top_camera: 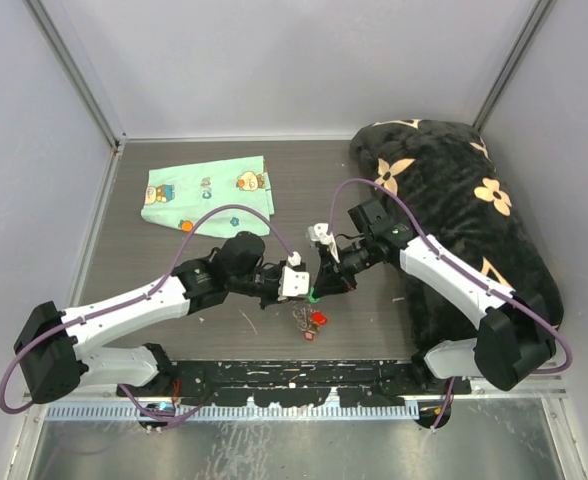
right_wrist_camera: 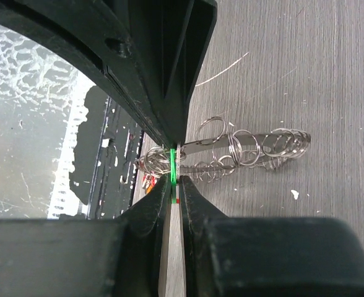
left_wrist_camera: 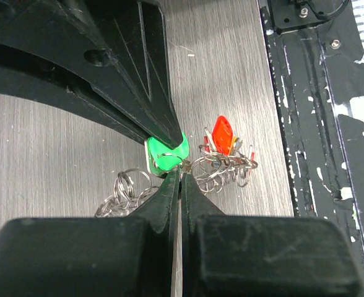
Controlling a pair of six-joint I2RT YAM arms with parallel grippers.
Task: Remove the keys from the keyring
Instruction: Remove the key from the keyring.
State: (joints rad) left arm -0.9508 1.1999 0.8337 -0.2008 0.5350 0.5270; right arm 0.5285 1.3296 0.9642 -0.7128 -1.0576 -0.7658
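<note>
While green key [right_wrist_camera: 172, 166] sits pinched edge-on in my right gripper [right_wrist_camera: 173, 179] | keyring [left_wrist_camera: 222, 168] trails from it, just beside both tips | left gripper [left_wrist_camera: 180, 178] pressed together on ring wire touching that key | red key [left_wrist_camera: 221, 133] further out along ring, over table [left_wrist_camera: 58, 142]

keyring [left_wrist_camera: 225, 168]: 1 | green-headed key [left_wrist_camera: 166, 154]: 1 | red-headed key [left_wrist_camera: 221, 133]: 1 | cloth [top_camera: 209, 195]: 1

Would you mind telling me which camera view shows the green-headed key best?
The left wrist view: the green-headed key shows its flat head face-on. The right wrist view shows it only edge-on, a thin green line in the right gripper. The top external view shows just a green speck.
</note>
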